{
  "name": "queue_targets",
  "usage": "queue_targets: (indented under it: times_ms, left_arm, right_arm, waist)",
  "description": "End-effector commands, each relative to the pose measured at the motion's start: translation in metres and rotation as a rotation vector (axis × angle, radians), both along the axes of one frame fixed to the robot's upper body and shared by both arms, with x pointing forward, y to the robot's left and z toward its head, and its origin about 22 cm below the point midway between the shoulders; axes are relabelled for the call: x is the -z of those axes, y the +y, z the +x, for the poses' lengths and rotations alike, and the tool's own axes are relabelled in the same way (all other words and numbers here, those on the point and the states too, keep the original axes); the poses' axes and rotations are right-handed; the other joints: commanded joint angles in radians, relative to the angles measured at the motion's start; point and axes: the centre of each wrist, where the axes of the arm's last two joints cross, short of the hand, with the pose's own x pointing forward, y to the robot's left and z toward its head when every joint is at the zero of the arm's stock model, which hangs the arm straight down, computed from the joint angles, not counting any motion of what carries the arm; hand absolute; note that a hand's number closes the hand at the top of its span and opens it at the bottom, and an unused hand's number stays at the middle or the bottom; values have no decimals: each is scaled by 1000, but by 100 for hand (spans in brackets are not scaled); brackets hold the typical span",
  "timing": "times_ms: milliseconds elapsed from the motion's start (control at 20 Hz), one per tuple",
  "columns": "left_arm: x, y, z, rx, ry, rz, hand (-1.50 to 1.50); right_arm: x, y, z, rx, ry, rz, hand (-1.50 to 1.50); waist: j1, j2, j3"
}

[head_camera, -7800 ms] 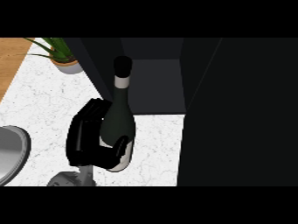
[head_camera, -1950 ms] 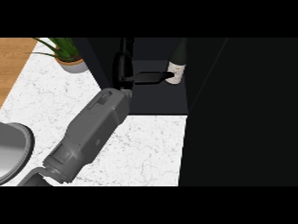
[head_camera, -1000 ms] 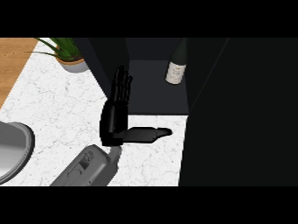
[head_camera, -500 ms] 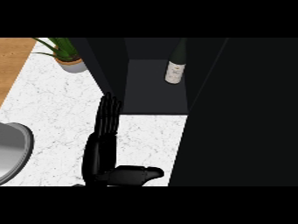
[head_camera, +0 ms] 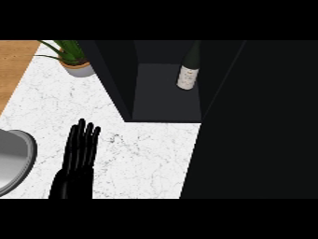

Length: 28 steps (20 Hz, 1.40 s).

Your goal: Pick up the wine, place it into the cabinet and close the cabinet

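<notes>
Dark glass wine bottle (head_camera: 188, 70), pale label facing out: standing upright inside the open cabinet (head_camera: 162, 100), toward the back right corner of its grey floor, long axis vertical, neck rising into shadow. Cabinet: black carcass, left wall (head_camera: 116, 77) edge-on to the view, a broad black panel (head_camera: 258, 121) filling the right side, most likely the open door, though its hinge line cannot be made out. One black hand (head_camera: 79, 151): fingers straight and held side by side, holding nothing, pointing up the view, above the white marble counter (head_camera: 148, 154) at lower left; which hand it is cannot be told from the frame alone, since only the one shows and no forearm is clear. Position relative to bottle: well apart, the bottle lying up and to the right of the fingertips, beyond the cabinet's front lip. Judgement: the placing step appears done, the closing step not yet done; the next move turns on the door, which lies to the right of the hand, across the bare counter, not on the bottle. Risk: a door swung shut could meet the bottle only if it stands too far forward; it appears set well back. Also present: potted plant (head_camera: 75, 60) at upper left beside the cabinet; grey rounded object (head_camera: 3, 163) at the left edge; wooden surface (head_camera: 3, 70) beyond the counter.
</notes>
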Motion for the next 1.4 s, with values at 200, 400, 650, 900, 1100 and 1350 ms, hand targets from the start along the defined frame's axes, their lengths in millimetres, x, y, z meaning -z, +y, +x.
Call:
queue_targets:
  times_ms: [200,400,650,900,1100,1350]
  left_arm:
    - [-15,43,-19,-19,-5,6,-150]
    - [-14,63,-26,-36,-23,12,-150]
    - [-23,99,-30,-32,-4,-1,-150]
    - [-35,121,-41,-46,-21,-3,-150]
    - [-38,130,-41,-9,-41,3,-150]
    - [-43,151,-37,7,-35,-2,-150]
  right_arm:
    - [-33,24,-29,-181,-61,124,150]
    - [-29,35,-20,-205,4,110,150]
    - [-28,72,-8,-235,14,143,150]
    - [-26,104,2,-201,31,147,150]
    - [-35,126,15,-164,4,136,150]
    - [-46,149,46,-133,2,120,150]
  waist:
    - [11,-2,-3]
    - [25,-1,-5]
    - [36,-2,-6]
    - [42,0,-3]
    - [47,3,-4]
    - [60,10,-4]
